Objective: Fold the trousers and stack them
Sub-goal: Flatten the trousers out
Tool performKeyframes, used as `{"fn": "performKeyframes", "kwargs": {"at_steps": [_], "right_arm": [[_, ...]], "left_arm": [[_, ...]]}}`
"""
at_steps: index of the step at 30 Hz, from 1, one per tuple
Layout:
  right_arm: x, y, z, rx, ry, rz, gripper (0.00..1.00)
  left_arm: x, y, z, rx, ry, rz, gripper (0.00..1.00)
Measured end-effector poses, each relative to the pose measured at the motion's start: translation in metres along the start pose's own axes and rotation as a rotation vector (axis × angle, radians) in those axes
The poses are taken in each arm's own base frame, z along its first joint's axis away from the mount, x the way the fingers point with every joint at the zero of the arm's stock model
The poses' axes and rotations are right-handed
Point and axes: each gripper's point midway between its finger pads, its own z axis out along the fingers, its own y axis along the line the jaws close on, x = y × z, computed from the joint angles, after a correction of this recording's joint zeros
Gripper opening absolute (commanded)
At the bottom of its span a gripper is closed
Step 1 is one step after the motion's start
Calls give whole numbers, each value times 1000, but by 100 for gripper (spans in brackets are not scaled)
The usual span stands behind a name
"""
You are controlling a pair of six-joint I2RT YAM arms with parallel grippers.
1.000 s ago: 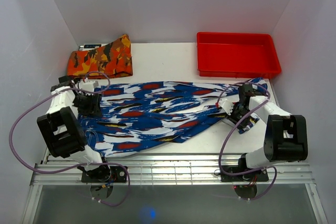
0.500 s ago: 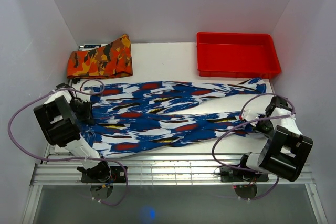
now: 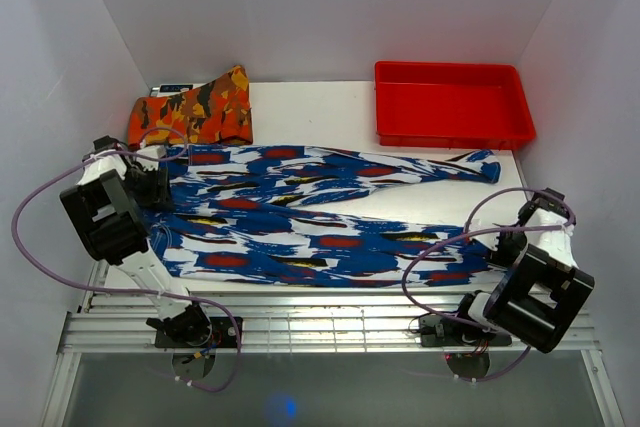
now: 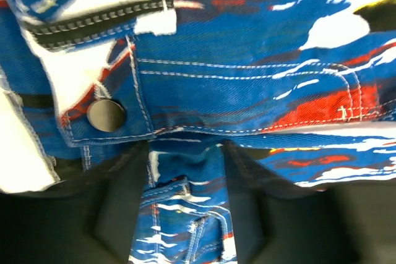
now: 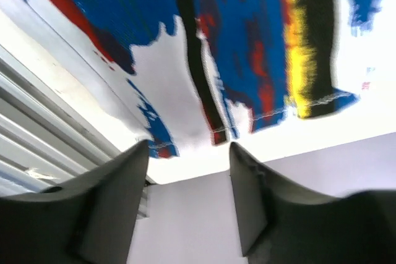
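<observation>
Because the table (image 3: 310,107) is taken up almost side to side by the trousers (image 3: 250,212), you are handling one big limp sheet. It looks light and soft, and likely to sag and drag wherever you lift it at a single point. The waist lies at your left and the two legs fan apart to the right, the near one along the front edge, the far one angling back toward the red tray (image 3: 452,137). A folded orange camouflage garment (image 3: 190,115) sits at the back left, just beyond the waist.

Your left gripper (image 4: 185,153) is at the waistband, its jaws apart with a bunch of cloth between them. I cannot tell whether they pinch it or merely straddle it. Your right gripper (image 5: 189,153) is spread with nothing between the fingers, hovering just short of the near leg's hem (image 5: 272,112).

Take hold where the stitching stiffens the cloth, I would judge: the waistband beside the snap button (image 4: 105,115) and zipper (image 4: 99,21), and the hem's doubled edge.
</observation>
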Motion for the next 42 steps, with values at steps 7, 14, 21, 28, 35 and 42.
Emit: {"fn": "performKeyframes", "kwargs": {"at_steps": [7,14,21,28,35,42], "right_arm": [[-12,-53,-48,147,-108,33,78],[-38,-168,-117,335,-296,197,71],[-91,-192,-68,297,-398,216,73],[-103,-207,-20,335,-414,184,73],[-108,-237,6,456,-413,153,67],[-116,-256,27,472,-386,131,8]], "left_arm": [[-17,-17,-26,50,-101,53,82],[-37,-41,-54,125,-195,96,80],[-40,-60,-46,212,-192,75,79],[-43,-70,-43,252,-195,57,79],[-40,-71,-41,256,-188,50,79],[-39,-70,-41,253,-186,51,78]]}}
